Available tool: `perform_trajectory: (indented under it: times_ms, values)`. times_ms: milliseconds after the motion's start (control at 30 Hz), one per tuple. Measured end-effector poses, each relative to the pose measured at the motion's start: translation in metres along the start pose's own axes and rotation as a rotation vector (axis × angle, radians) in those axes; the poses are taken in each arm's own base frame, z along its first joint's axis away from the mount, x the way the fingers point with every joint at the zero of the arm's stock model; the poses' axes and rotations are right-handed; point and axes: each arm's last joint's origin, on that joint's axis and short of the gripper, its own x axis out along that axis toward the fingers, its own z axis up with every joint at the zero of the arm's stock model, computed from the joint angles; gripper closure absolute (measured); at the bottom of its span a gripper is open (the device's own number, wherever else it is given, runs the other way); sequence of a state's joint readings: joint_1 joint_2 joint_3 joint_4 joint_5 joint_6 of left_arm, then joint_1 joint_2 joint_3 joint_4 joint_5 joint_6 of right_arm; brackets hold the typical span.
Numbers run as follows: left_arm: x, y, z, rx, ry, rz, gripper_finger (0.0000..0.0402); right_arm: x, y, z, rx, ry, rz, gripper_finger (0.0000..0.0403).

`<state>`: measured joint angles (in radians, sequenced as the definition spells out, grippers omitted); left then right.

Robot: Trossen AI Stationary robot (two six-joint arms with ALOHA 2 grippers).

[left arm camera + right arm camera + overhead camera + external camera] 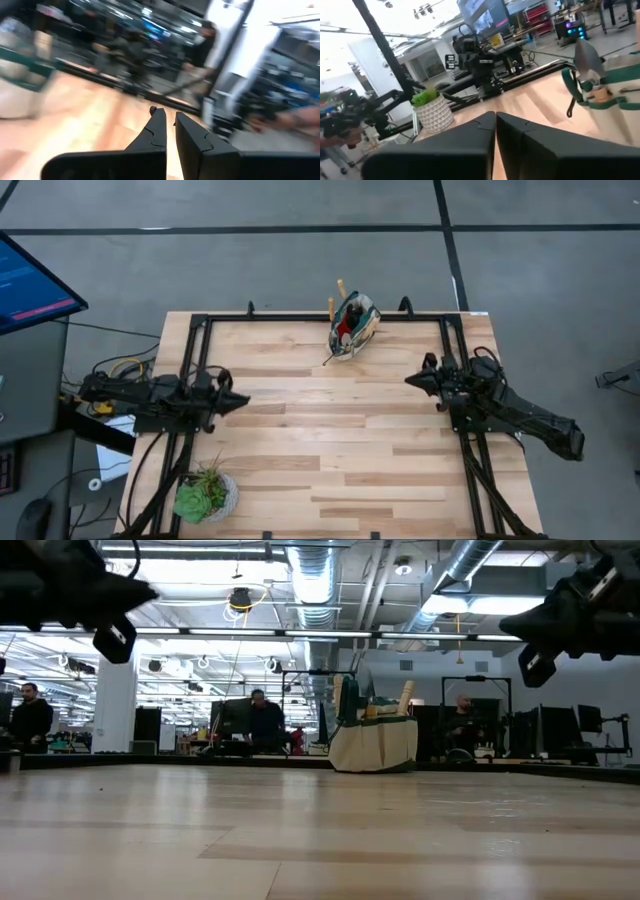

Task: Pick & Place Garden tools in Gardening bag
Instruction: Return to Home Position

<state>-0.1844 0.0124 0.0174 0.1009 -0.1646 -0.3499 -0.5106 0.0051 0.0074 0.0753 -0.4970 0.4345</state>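
Note:
The gardening bag [352,328], cream with dark green trim, stands near the table's far edge; wooden handles [341,288] and a red-and-black item [346,332] stick out of its open top. It also shows in the low view [374,740] and the right wrist view [605,95]. My left gripper [244,401] hovers above the table's left side, shut and empty; its fingers show in the left wrist view [170,120]. My right gripper [409,380] hovers above the right side, shut and empty, and also shows in the right wrist view [496,116].
A round white pot with a green plant [205,495] stands at the table's near left corner and shows in the right wrist view [432,110]. A black frame [300,317] runs along the table's edges. The wooden tabletop [330,440] lies bare between the arms.

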Motion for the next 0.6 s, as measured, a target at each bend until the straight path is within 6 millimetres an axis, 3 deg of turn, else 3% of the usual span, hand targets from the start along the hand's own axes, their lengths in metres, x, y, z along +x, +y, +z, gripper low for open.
perform_trajectory:
  times_ms: [100,267,600]
  values:
    - [-0.0001,-0.0024,-0.0010,-0.021,0.033,-0.083,0.0401,0.0001,-0.0002,-0.0002,-0.024,0.000,-0.003,0.0394]
    - [0.0000,-0.0009,0.0000,-0.028,0.008,-0.029,0.0400,-0.0004,-0.0035,0.0008,-0.023,-0.033,-0.092,0.0370]
    - [0.0001,-0.0011,0.0006,-0.030,0.002,-0.032,0.0400,-0.0003,-0.0033,0.0004,-0.022,-0.030,-0.087,0.0359]
